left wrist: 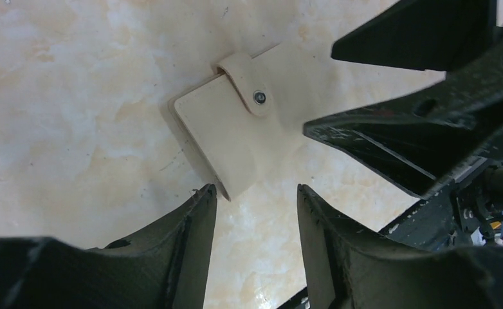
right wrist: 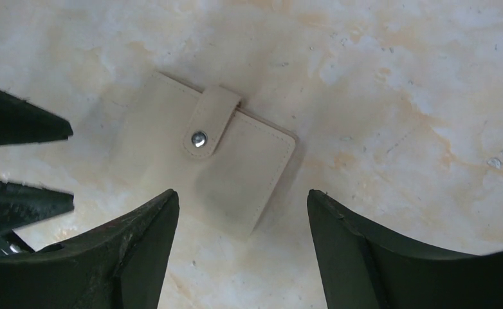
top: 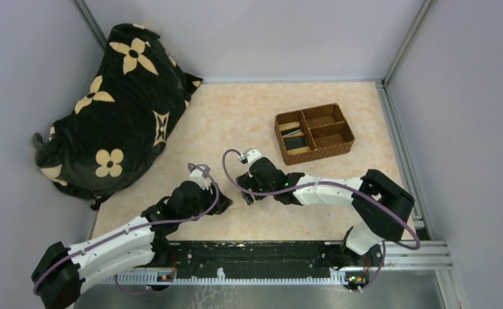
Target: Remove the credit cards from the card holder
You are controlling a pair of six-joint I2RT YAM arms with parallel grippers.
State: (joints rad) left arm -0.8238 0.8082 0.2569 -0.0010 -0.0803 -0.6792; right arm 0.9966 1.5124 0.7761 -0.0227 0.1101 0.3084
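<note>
Card holder (right wrist: 204, 161) lies flat on the table (right wrist: 429, 64), snap fastened (contents hidden), between left gripper (left wrist: 255, 193) and right gripper (right wrist: 241, 196), both open and empty; pinching its thin edge may push it away.

High rear overview — both wrist cameras close, downward, sharing the card holder (left wrist: 233, 138).

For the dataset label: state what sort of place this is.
Likely a robot test cell: plain grey walls on metal framing enclose a marble-look table, with an arm-mounting rail along its near edge.
</note>
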